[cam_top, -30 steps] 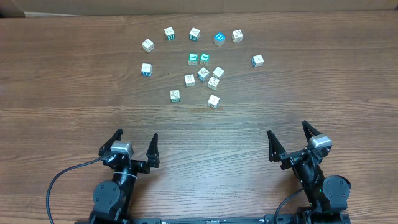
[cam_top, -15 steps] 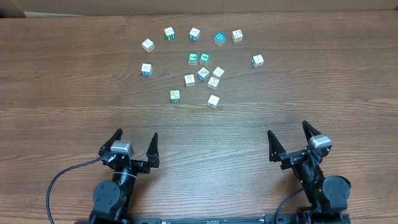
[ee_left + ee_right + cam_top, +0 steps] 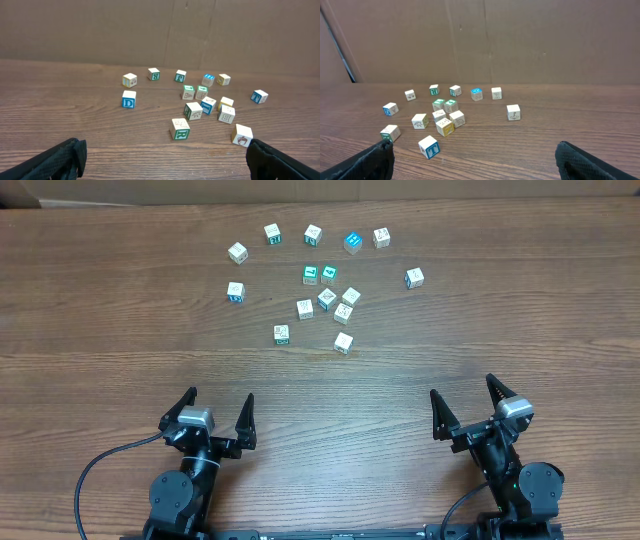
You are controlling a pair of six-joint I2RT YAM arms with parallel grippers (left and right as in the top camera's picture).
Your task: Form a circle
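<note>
Lying well ahead of both arms, the group of lettered blocks [image 3: 326, 300] sits in the far middle of the worktop [image 3: 120, 330], its white, pale wood and teal cubes scattered loosely rather than ringed. The left arm's fingers [image 3: 246, 418] and the right arm's fingers [image 3: 437, 412] hang over the near edge, both pairs spread wide and holding nothing, with bare wood between them and the nearest cubes. The group falls between the two arms, a little toward the left one, so neither has a clear advantage. The teal-marked cube [image 3: 282, 334] at the near left is closest to the left fingers, while the pale cube [image 3: 343, 342] beside it is clearly farther from the right ones. The scatter runs longer from left to right than from near to far, so its long axis lies across the arms' line of reach. It points no particular way, and the single cubes are turned at mixed angles. Five cubes along the far side trace a shallow arc and a clump crowds the middle, so the first reach probably needs to go straight forward into that clump.
</note>
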